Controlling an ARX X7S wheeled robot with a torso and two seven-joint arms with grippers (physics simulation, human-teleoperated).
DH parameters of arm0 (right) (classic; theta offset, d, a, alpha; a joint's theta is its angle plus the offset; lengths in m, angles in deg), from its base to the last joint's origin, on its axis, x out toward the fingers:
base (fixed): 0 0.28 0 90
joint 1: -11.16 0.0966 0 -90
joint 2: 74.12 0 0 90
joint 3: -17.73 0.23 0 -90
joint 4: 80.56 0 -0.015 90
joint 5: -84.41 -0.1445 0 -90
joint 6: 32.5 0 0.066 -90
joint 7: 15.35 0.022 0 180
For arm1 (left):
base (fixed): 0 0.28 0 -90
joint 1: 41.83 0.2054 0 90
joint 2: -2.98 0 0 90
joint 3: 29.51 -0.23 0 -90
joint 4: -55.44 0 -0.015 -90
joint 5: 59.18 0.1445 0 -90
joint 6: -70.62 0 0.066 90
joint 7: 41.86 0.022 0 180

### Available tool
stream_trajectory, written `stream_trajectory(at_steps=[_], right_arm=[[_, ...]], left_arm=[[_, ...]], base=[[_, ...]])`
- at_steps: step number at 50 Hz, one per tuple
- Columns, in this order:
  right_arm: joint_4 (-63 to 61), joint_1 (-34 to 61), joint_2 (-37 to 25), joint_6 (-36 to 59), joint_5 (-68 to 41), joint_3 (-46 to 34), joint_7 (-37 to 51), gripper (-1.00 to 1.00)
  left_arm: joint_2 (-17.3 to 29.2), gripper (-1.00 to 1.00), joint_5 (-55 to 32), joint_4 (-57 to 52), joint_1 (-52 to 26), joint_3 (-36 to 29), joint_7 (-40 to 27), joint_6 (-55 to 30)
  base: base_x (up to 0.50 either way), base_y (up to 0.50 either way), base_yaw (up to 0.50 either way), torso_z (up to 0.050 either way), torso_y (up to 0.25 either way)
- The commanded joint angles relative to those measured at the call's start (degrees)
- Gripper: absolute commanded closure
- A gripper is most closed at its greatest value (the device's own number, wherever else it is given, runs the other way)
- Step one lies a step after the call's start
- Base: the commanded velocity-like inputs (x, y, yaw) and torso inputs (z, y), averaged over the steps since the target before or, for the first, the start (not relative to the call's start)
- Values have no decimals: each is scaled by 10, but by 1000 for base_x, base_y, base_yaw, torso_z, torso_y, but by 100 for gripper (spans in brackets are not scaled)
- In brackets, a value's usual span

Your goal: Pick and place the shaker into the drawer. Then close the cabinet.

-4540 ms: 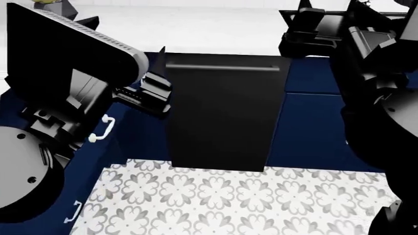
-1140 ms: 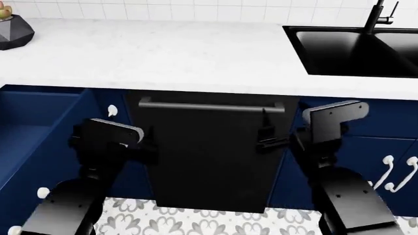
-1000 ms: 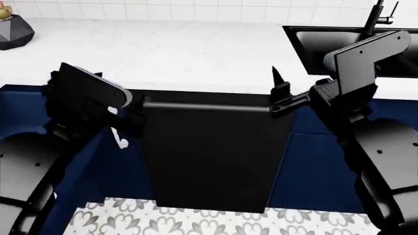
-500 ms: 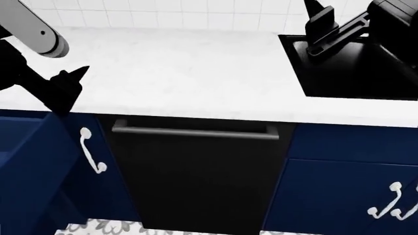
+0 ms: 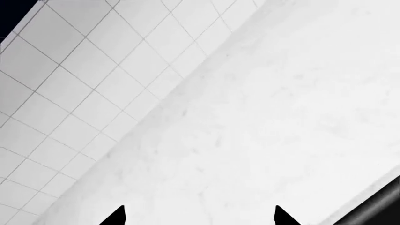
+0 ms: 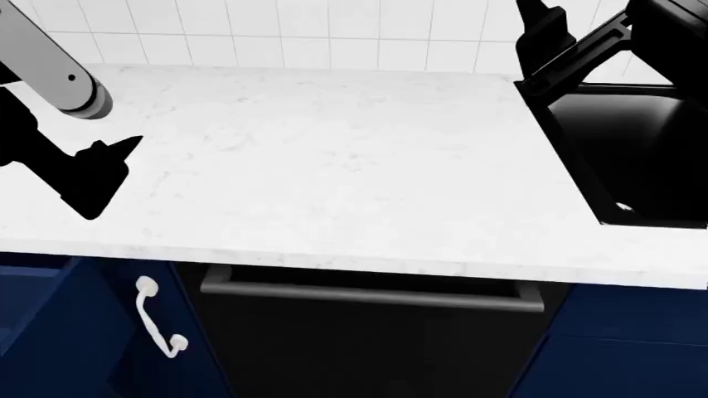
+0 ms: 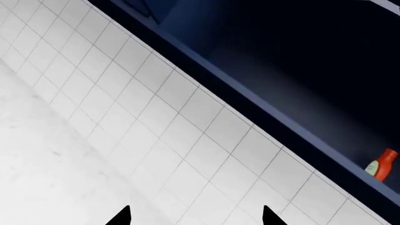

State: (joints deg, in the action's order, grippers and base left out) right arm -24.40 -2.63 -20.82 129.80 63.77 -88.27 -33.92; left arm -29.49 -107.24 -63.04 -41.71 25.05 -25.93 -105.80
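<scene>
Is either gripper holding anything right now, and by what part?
Nothing is held. The left gripper and right gripper both show spread fingertips with only counter and tile between them.

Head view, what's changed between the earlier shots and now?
The view has risen from floor and cabinet fronts to the white countertop. Both arms came up too: the left pincer now hangs over the counter's left side, and the right pincer is by the sink. Neither holds anything. The black appliance front stays shut, and the shaker is in sight only in the right wrist view.
</scene>
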Motion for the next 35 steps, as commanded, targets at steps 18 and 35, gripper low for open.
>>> stream_trajectory(at_steps=[18, 35], right_arm=[[-19, -9, 0, 2, -14, 12, -3, -100], [-25, -10, 9, 24, -18, 25, 12, -100]], left_arm=[[2, -100, -33, 4, 6, -12, -22, 14], [5, -100, -59, -1, 32, -1, -43, 23]], base=[[496, 73, 0, 0, 1], [352, 26, 0, 0, 2]])
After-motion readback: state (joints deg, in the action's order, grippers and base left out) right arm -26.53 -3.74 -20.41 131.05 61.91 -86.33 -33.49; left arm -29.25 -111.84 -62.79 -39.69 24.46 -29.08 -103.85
